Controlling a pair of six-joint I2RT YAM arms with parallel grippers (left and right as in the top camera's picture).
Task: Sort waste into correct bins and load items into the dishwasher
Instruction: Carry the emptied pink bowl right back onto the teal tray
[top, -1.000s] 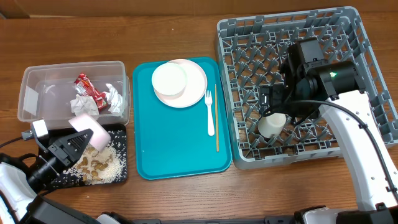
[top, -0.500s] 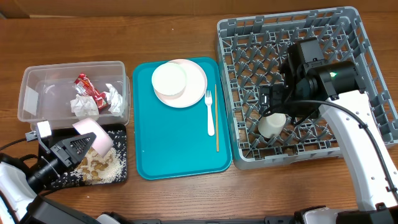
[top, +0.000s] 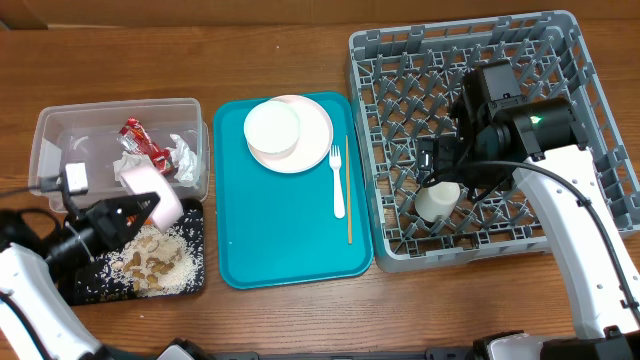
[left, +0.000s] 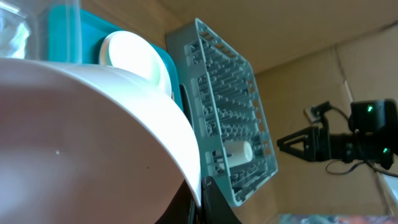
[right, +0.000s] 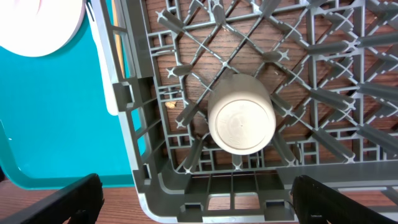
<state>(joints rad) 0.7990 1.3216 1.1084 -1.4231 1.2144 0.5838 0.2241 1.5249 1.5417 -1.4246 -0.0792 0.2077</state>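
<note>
Two arms work over the wooden table (top: 300, 320). The left hand (top: 140, 210) is pressed shut on the rim of a white bowl (top: 152, 190), pinching it and holding it tilted above the far edge of the black tray (top: 85, 285), just beside the near wall of the clear tub (top: 50, 150). In the left wrist view the bowl fills the lower left. Beige crumbs (top: 155, 260) lie heaped in the black tray. Inside the clear tub sit a red wrapper (top: 140, 140) and crumpled napkins (top: 185, 160).

Between the bins and the grey rack (top: 360, 60) lies the teal tray (top: 280, 240). At its far end it carries a round plate (top: 318, 140) with a second bowl (top: 272, 128) on it. A white fork (top: 337, 180) and a thin wooden stick (top: 348, 190) lie side by side along its right edge.

The right hand (top: 447, 170) hangs over the rack's near left part, its fingers spread wide and gripping nothing. Under it a small cup (right: 241, 121) stands upside down among the pegs, close to the rack's near wall.
</note>
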